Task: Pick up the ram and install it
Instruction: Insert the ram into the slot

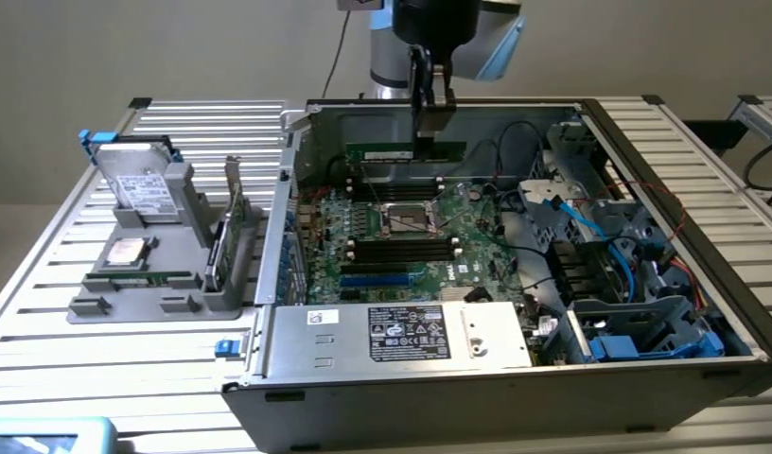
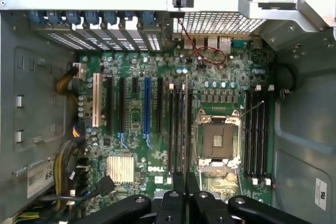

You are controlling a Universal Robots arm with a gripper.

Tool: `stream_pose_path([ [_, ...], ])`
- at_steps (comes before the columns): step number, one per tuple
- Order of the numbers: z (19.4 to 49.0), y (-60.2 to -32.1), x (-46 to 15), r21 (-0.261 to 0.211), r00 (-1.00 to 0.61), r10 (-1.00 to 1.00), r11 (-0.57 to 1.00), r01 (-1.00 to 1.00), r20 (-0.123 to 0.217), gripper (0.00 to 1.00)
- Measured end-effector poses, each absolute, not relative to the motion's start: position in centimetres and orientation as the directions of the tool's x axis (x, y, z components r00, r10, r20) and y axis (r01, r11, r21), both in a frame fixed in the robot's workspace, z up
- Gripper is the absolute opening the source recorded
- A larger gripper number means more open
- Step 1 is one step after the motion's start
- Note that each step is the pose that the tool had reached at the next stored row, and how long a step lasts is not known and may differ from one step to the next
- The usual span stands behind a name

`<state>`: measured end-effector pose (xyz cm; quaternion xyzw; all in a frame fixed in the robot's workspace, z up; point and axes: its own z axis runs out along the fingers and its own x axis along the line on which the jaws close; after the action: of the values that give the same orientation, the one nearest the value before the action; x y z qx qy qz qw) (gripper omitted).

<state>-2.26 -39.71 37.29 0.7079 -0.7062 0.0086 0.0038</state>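
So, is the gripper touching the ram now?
Touching. In the exterior view the gripper is shut on the ram's top edge, holding it over the open computer case. The wrist view shows the ram edge-on in its grip.

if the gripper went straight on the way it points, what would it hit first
Probably the memory slots beside the CPU socket: the gripper, shut on the ram, points down into the case, and the ram's lower edge would reach them first. The gap left is unclear.
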Motion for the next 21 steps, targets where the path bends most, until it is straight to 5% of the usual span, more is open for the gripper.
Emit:
stream_pose_path([
  [21,34.2,-38.8,-1.6,-0.007,0.002,-0.999,-0.003,-1.0,0.052,0.13],
])
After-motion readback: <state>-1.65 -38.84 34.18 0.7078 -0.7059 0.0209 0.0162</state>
